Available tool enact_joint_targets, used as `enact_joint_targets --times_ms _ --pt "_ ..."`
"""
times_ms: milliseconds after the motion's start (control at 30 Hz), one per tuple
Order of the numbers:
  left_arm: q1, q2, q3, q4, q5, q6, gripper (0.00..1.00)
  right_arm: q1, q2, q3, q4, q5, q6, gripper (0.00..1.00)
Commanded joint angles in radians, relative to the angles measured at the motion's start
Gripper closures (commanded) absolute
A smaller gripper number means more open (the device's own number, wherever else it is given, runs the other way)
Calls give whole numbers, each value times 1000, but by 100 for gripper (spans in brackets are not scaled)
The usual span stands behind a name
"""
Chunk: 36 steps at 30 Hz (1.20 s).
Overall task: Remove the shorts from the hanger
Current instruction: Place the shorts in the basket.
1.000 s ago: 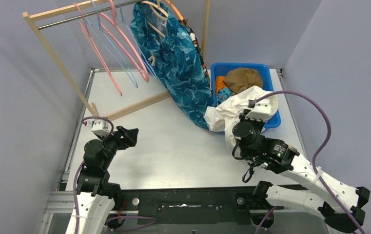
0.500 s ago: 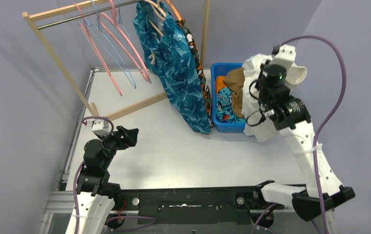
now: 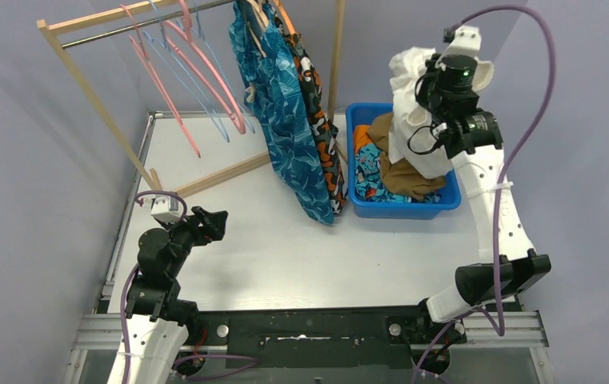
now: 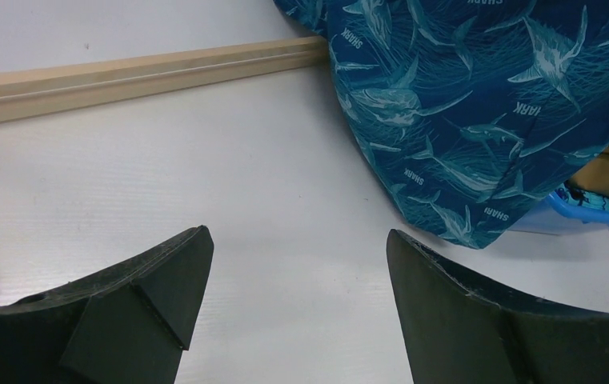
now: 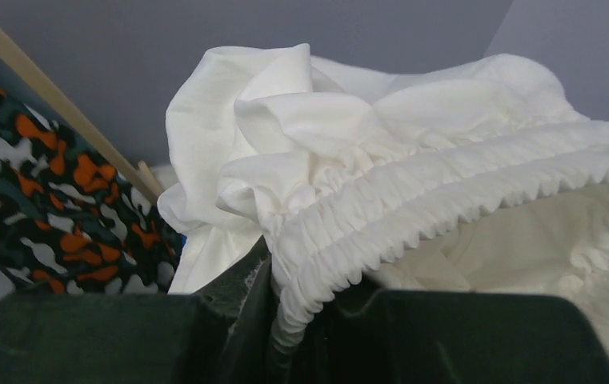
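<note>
The blue bin (image 3: 401,211) held brown shorts (image 3: 413,180), orange shorts (image 3: 362,138) and blue patterned shorts (image 3: 370,172). Above it, the right gripper (image 5: 285,320) was clenched on the waistband of the white shorts (image 3: 407,96). The left gripper (image 4: 297,312) stood released over the table (image 3: 269,240). Shark-print shorts (image 3: 281,120) and camouflage shorts (image 3: 310,80) hung on the rack (image 3: 95,100).

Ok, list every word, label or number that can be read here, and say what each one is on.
"SHARK": printed over and over, at varied angles, on the teal shark-print shorts, seen in the left wrist view.
Nothing else: the overhead and right wrist views show no legible text.
</note>
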Motion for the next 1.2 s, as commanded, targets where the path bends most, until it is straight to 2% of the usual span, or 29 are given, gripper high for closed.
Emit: enact_joint_targets --times_ms 0,67,200,300,467,600,700,733,800,867,1033,1167 --pt "7 0 39 48 11 12 20 -67 20 -247 46 -84 47 99" --pt "7 3 39 49 14 12 20 -107 84 -317 0 -162 52 98" --pt "8 9 38 51 20 12 20 -120 288 -356 -113 -354 -3 100" --pt "8 12 39 49 19 13 20 -121 404 -403 -100 -284 44 100" --pt "6 14 42 46 15 15 20 -120 502 -445 -113 -181 74 95" --pt "6 14 41 47 17 14 20 -133 471 -432 -146 -146 59 89" --pt "6 15 40 47 18 13 20 -153 413 -366 -206 -146 67 79" --pt "6 15 41 47 18 14 20 -161 381 -351 -212 -152 76 71" --pt "6 14 41 47 17 13 20 -170 313 -330 -200 -168 90 47" --pt "6 14 41 48 17 13 20 -172 248 -312 -186 -178 98 34" --pt "8 12 41 49 18 12 20 -171 140 -255 -144 -195 111 31" --pt "7 13 41 49 18 12 20 -172 136 -247 -81 -251 121 30"
